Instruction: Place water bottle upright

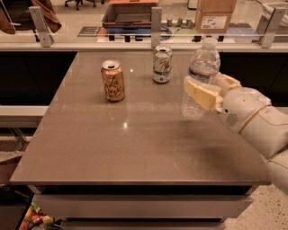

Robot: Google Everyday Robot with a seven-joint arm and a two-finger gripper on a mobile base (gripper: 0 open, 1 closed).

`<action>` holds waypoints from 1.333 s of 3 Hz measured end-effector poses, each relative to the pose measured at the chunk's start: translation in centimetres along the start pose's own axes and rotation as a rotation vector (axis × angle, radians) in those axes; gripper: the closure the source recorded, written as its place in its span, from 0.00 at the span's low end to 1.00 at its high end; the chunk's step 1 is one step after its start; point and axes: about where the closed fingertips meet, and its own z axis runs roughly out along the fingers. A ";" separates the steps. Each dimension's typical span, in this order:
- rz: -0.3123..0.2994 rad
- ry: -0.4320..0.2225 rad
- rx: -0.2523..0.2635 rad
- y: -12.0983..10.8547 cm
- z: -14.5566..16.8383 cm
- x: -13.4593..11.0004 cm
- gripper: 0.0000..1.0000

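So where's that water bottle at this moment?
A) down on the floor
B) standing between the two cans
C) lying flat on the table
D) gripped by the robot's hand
D: the gripper is clamped around the middle of the water bottle, holding it nearly upright over the right side of the table, to the right of the orange can and the white-green can.

Orange can (113,81) and white-green can (162,64) upright, apart on grey table (135,148); behind, perhaps a cardboard box (215,13).
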 end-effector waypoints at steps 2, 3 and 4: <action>-0.013 -0.006 -0.004 2.1 0.7 2.3 1.00; -0.042 -0.026 0.018 2.7 1.2 3.2 1.00; -0.077 -0.039 0.033 3.2 1.5 4.0 1.00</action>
